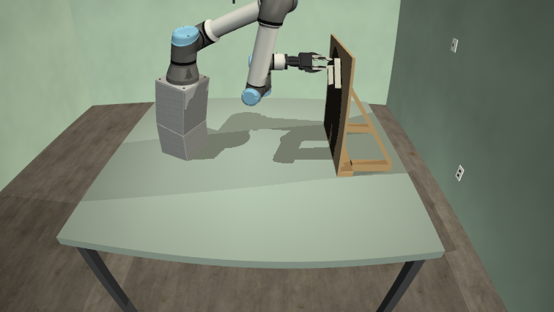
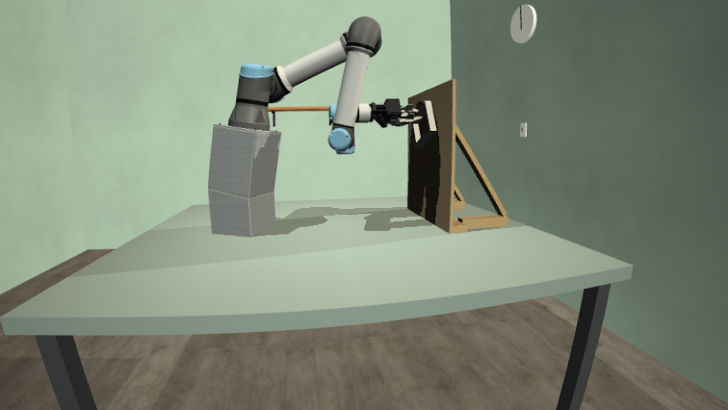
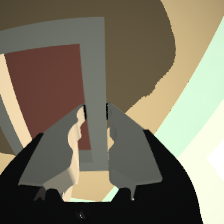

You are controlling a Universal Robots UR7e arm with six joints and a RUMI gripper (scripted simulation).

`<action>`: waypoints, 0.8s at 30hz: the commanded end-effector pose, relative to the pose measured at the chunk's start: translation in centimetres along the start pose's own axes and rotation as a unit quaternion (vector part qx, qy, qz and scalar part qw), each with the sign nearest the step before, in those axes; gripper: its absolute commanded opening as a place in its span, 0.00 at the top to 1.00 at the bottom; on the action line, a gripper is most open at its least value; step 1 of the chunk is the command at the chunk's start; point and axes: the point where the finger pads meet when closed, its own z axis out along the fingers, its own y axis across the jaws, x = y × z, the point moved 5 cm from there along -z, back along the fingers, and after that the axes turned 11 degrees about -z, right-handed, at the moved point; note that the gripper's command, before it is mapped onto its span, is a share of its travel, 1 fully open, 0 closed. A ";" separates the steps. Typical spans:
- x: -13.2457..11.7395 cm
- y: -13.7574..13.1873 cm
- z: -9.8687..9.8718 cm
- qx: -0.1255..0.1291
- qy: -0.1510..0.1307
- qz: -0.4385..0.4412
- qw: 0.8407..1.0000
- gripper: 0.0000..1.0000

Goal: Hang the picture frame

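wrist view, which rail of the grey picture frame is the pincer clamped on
The frame's right-hand upright rail: both pincer fingers straddle it, while the top rail and left rail stand apart, untouched.

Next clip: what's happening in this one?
A single robot arm on a grey pedestal reaches across the table to an upright wooden board propped on a stand. Its tool is shut on one side bar of a light-rimmed picture frame, holding it against the board's upper part. The frame looks tilted; the screw isn't visible, so seating can't be judged.
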 end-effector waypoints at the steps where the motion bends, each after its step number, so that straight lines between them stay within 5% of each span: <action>1: 0.0 0.1 0.0 -0.001 0.000 0.000 1.000 1.00; 24: -0.1 0.4 0.0 -0.001 0.000 0.000 1.000 1.00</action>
